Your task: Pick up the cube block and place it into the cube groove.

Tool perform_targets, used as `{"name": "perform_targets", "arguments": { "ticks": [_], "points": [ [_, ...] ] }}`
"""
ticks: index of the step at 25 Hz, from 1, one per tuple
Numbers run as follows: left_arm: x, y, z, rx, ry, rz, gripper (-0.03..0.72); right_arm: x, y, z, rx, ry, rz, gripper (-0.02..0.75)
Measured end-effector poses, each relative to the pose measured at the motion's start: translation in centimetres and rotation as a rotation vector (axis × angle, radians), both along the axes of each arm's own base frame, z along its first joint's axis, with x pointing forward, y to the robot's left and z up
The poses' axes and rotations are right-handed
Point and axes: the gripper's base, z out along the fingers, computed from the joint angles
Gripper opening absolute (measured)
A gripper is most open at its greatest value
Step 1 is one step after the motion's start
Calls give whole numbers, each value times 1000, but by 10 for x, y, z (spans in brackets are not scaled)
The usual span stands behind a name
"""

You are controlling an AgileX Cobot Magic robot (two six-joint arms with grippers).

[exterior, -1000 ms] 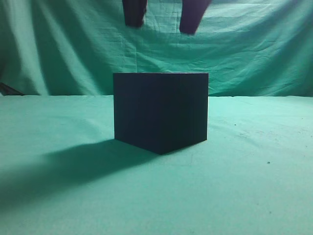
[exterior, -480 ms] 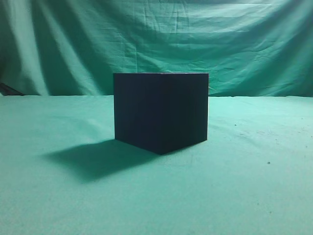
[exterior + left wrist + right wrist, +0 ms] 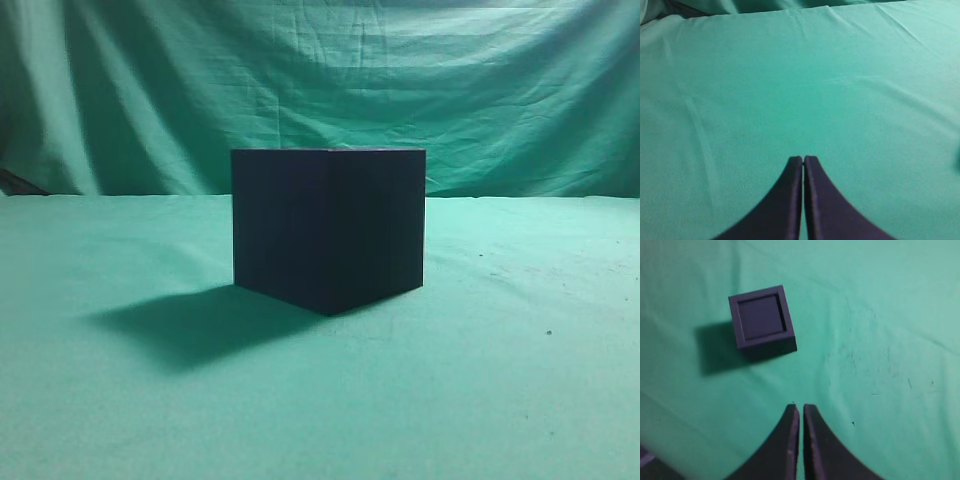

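Observation:
The large dark navy box [image 3: 328,230] stands in the middle of the green cloth and also shows from above in the right wrist view [image 3: 765,345]. Its top holds the cube groove, a square recess. A flat dark square, seemingly the top face of the cube block [image 3: 759,316], fills the recess inside the rim. No separate small cube lies on the cloth. My right gripper [image 3: 801,407] is shut and empty, high above the cloth and near-right of the box. My left gripper [image 3: 803,159] is shut and empty over bare cloth. Neither gripper shows in the exterior view.
Green cloth [image 3: 520,380] covers the table and hangs as a backdrop [image 3: 500,90]. The box casts a shadow [image 3: 190,320] to its left. A dark strip [image 3: 650,465] shows at the lower left corner of the right wrist view.
Two open dark fingers above the box a second ago have risen out of the exterior view. The wide shadow on the left cloth has shrunk. The box has not moved.

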Motion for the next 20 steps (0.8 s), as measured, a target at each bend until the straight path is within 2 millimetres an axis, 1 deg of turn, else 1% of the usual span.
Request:
{"name": "perform_targets", "arguments": {
  "ticks": [4,8,12,16,20],
  "points": [
    [0,0,0,0,0,0,0,-30,-27,-20,70,-77,4,0],
    [0,0,0,0,0,0,0,-51,-46,-38,138,-154,11,0],
    [0,0,0,0,0,0,0,-70,-61,-46,200,-180,17,0],
    [0,0,0,0,0,0,0,-78,-68,-48,202,-175,16,0],
    [0,0,0,0,0,0,0,-80,-69,-50,161,-191,75,0]
  ]
}}
